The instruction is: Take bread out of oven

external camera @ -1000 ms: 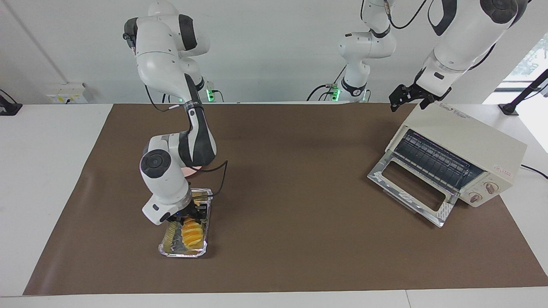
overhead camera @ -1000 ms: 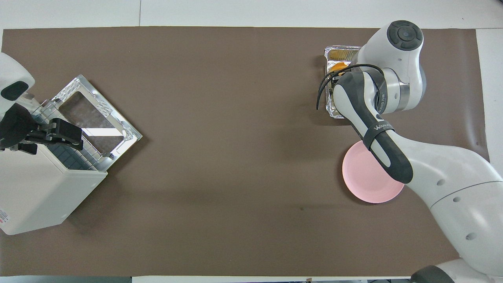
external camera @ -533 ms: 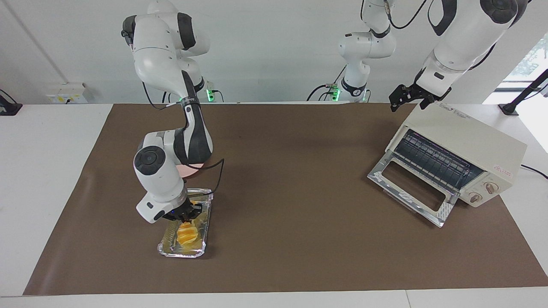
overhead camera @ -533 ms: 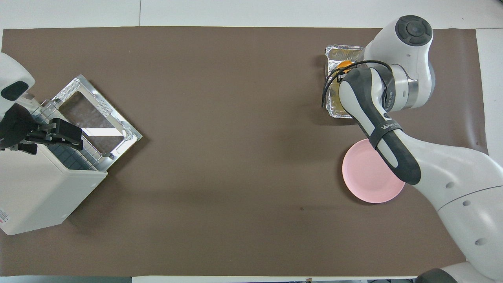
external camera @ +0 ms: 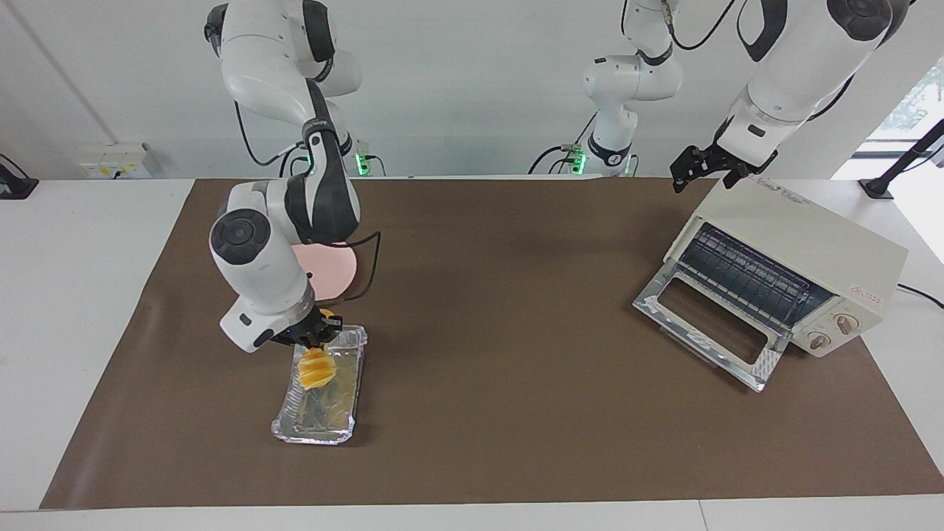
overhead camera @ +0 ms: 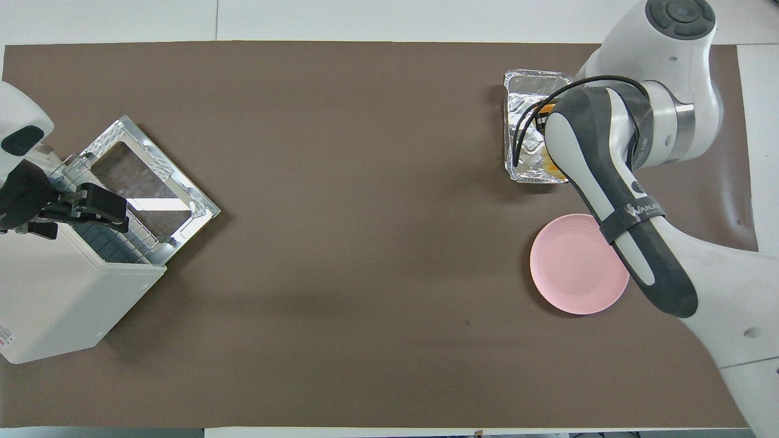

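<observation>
Golden bread (external camera: 313, 368) hanging from right gripper (external camera: 318, 344), over foil tray (external camera: 318, 417)

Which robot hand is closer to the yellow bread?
The right one. The right gripper holds the bread over the foil tray. The left gripper waits open above the oven, at the table's other end.

A white table (external camera: 88, 243) carries a broad brown mat (external camera: 516, 413). On the mat, below the right gripper (external camera: 316, 343), lies a crinkled silver foil tray (external camera: 324, 417); just beside it sits a round pink plate (overhead camera: 572, 267). Below the left gripper (external camera: 700, 168) stands the boxy cream-white toaster oven (external camera: 804, 243), door down.
</observation>
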Robot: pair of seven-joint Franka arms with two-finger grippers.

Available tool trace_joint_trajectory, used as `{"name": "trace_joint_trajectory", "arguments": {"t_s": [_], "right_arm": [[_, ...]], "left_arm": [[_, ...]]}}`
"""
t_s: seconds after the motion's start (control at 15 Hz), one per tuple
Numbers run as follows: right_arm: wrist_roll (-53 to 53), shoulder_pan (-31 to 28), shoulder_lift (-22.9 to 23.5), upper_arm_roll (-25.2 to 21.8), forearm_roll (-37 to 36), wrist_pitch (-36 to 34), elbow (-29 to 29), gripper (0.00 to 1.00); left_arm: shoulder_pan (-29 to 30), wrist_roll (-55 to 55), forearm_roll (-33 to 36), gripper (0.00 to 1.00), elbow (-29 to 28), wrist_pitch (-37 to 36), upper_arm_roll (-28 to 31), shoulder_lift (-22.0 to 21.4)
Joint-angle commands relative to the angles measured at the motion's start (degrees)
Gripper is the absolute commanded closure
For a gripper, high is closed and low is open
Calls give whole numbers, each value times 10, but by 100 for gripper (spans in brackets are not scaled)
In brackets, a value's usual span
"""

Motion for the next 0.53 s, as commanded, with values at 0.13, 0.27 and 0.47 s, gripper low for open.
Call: {"name": "trace_joint_trajectory", "arguments": {"t_s": [0.13,0.27,0.47], "right_arm": [[-2,-5,-175,3,-9,27,-216,100],[-3,-7,-242,4,-8,91,-329,100],[-3,-7,-323,4,-8,190,-484,100]], "left_arm": [[7,2,-8,0,-9,5,-2,-13],[7,2,-8,0,-9,5,-2,-13],[7,2,-8,0,-9,5,-2,-13]]}}
